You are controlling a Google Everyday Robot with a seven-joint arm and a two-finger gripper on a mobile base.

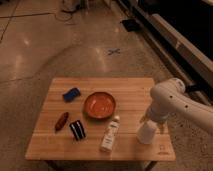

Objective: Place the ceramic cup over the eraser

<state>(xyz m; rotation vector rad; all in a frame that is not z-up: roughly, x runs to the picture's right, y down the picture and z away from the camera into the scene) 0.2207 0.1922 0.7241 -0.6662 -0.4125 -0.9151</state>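
Hanging low over the table (127, 86) at its front right: claw (152, 122), just above or touching the ceramic cup (145, 134); partly open. Standing upright, cup near white bottle (110, 134). Well apart to the left, eraser (77, 130), between bottle and reddish-brown oblong (62, 120).

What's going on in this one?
A white robot arm reaches in from the right, its gripper just above the ceramic cup near the wooden table's front right corner. The cup seems to stand on the table, not lifted. The eraser lies uncovered at front left, beyond a white bottle.
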